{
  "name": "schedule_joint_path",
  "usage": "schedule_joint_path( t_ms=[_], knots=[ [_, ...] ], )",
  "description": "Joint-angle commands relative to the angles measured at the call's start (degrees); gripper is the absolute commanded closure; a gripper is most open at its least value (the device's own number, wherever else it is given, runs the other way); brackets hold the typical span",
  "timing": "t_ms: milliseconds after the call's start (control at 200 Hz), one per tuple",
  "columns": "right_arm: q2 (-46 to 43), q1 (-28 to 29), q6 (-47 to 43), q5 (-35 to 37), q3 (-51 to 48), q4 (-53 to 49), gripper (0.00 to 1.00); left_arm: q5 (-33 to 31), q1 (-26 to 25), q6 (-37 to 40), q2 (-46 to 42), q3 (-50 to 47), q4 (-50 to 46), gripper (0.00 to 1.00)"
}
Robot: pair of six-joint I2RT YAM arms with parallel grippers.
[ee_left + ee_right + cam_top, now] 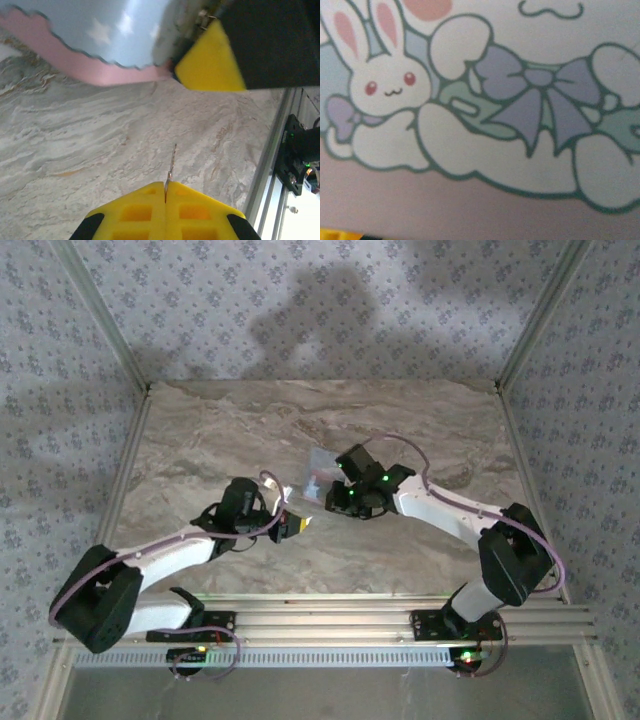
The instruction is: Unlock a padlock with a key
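Note:
My left gripper is shut on the key, a thin metal sliver that sticks out past the yellow fingertips above the marble table. In the top view the left gripper sits just left of and below the pale blue tin. My right gripper holds the tin up by its near edge. One of its yellow fingers lies against the tin. The right wrist camera looks close at the tin's cartoon rabbit lid. The padlock is hidden.
The marble table has patterned walls at the back and both sides. An aluminium rail with the arm bases runs along the near edge. Open table lies behind and to the left of the tin.

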Motion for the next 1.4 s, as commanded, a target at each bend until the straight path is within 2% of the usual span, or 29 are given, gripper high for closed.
schedule_joint_path(
  t_ms=[0,445,809,1394],
  knots=[
    [0.21,-1.22,0.6,-7.76,2.13,-0.24,1.0,-1.51,-1.8,3.31,-3.27,-0.33,0.83,1.0],
    [-2.29,-5.18,1.08,-17.25,1.18,0.57,1.0,-4.54,-3.96,6.79,-0.97,-2.17,12.09,1.0],
    [-4.63,-8.95,1.43,-21.62,-0.21,1.38,1.0,-2.08,-3.94,-0.37,7.09,-2.99,27.75,1.0],
    [-6.09,-10.03,2.81,-23.0,-2.63,3.65,1.0,-2.17,-4.12,-0.16,9.89,-1.6,30.93,1.0]
  ],
)
